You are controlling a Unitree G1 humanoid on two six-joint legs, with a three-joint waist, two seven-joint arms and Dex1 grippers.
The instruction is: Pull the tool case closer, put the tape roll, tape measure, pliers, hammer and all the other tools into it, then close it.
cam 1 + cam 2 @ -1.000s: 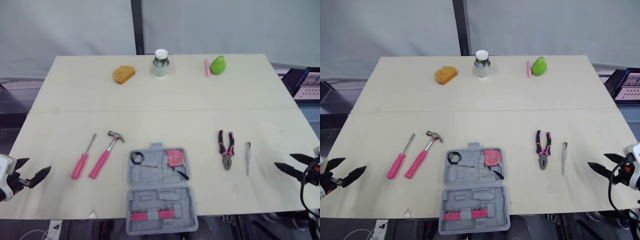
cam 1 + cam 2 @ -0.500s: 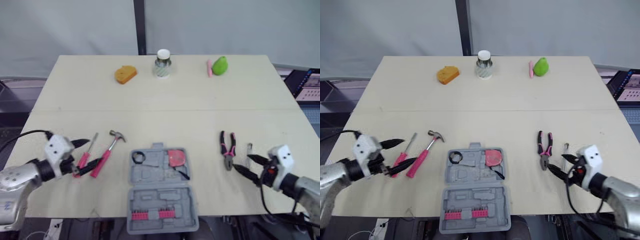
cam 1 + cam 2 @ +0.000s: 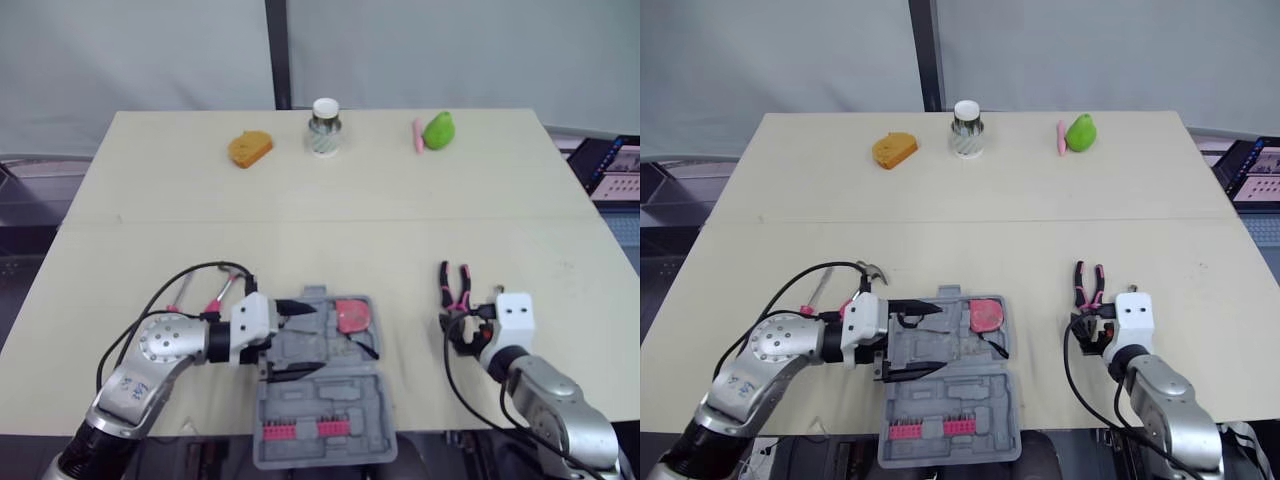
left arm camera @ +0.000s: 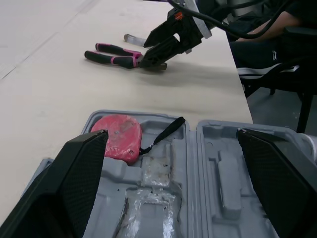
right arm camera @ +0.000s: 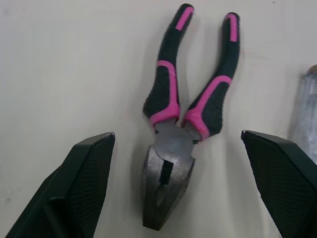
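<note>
Already the open tool case point(image 3: 330, 395) holds tape measure point(image 3: 350, 315) (and tape roll point(image 3: 275, 316)); left gripper point(image 3: 312, 338) and right gripper point(image 5: 177, 135) gape, empty.

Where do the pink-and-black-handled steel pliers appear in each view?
Left eye view: pink-and-black pliers on the table, right of the grey plastic tool case.
Right eye view: pliers in the same place.
Left wrist view: beyond the case, by the right gripper.
Right wrist view: between that gripper's open fingers.
Shared landmark: the right gripper.

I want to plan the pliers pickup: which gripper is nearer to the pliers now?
Right. The right gripper hovers open at the head of the pliers; the left gripper is open above the tool case, well apart from them.
</note>
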